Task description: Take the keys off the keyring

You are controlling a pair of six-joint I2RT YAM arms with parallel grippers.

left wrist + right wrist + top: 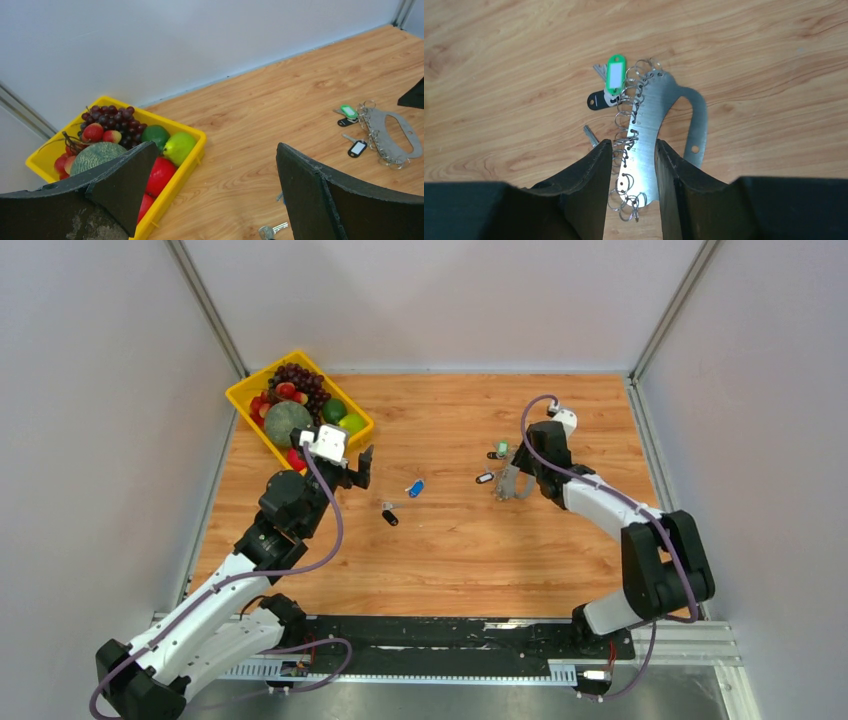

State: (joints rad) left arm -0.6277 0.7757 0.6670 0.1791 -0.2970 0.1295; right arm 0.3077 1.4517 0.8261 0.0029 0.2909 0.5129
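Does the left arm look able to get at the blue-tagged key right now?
Probably yes. The left end effector is open and empty, the blue-tagged key lies close by on the table with nothing between them, and the right end effector is away at the keyring.

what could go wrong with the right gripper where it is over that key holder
1. The right gripper is still above the keyring with its loose small rings, so the flat plate may slip or twist when gripped.
2. The green-tagged key and black-tagged key look attached to those rings; lifting could drag them along.
3. The left gripper is open near the fruit tray, far off, so nothing braces the plate.
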